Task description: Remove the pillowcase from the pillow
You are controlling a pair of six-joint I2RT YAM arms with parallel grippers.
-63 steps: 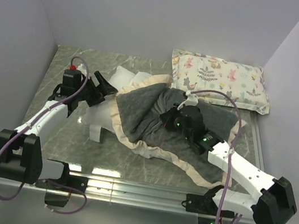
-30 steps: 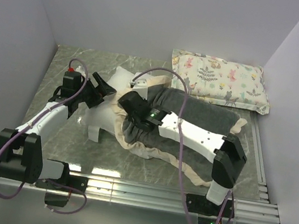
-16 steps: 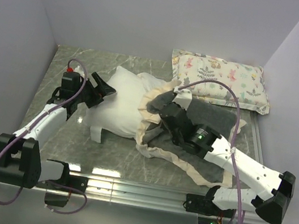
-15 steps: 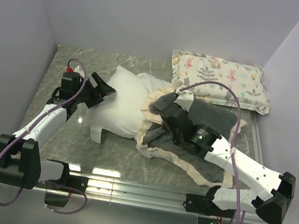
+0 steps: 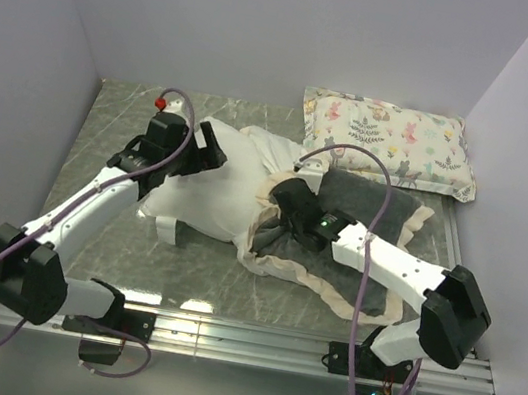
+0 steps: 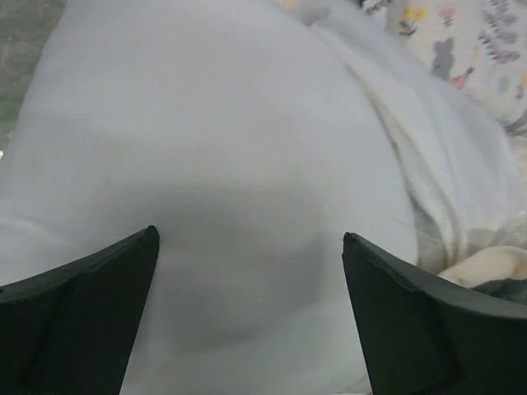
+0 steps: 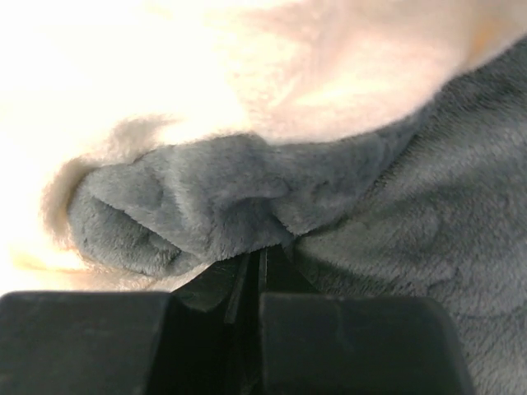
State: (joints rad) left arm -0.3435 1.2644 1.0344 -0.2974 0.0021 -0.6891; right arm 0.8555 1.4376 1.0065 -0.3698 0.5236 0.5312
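The white pillow (image 5: 206,193) lies mid-table with its left half bare. The pillowcase (image 5: 378,212), dark grey plush with a cream ruffled border, is bunched over its right half and trails to the right. My left gripper (image 5: 219,150) hovers open over the pillow's upper left part. In the left wrist view its gripper (image 6: 249,239) stands wide apart with only white pillow (image 6: 230,164) between the fingers. My right gripper (image 5: 279,218) sits at the case's bunched left edge. In the right wrist view it (image 7: 259,257) is shut on a fold of grey pillowcase (image 7: 395,206).
A small animal-print pillow (image 5: 390,140) lies at the back right corner against the wall, and its print shows in the left wrist view (image 6: 473,41). Walls enclose the table on the left, back and right. A metal rail (image 5: 251,332) runs along the front edge.
The right gripper shut on the pillowcase's edge and dragged it rightwards, baring much more white pillow. The left gripper moved from the pillow's left corner up and right over the pillow.
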